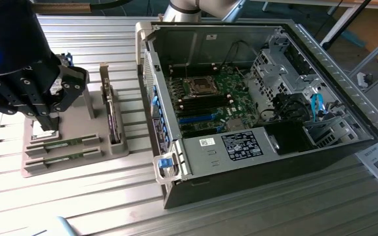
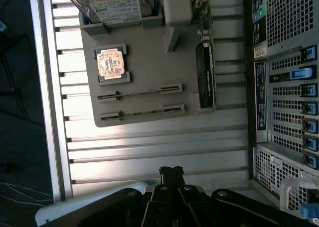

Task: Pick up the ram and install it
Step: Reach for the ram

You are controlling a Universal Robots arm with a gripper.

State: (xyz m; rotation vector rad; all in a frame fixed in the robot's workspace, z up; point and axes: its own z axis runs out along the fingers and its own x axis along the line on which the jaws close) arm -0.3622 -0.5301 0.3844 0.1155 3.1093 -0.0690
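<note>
Two ram sticks stand on edge in slots of a grey holder [image 1: 71, 167], at the end nearest the exterior view's camera. One ram stick [image 1: 64, 143] is beside the other [image 1: 64, 157]. In the wrist view they are thin lines, one ram stick [image 2: 139, 92] and a second [image 2: 142, 111]. My gripper [image 1: 47, 123] hangs by the holder's near edge, on the ram sticks' side. Its black fingers [image 2: 171, 173] are pressed together with nothing between them, a little above the holder.
A dark expansion card [image 1: 113, 118] stands upright on the holder's side toward the case. A hard drive [image 2: 117, 8] sits at the holder's far end. The open computer case [image 1: 346, 128] lies at the exterior view's right, its motherboard [image 1: 208, 98] exposed. The ribbed metal table [image 1: 97, 206] carries everything.
</note>
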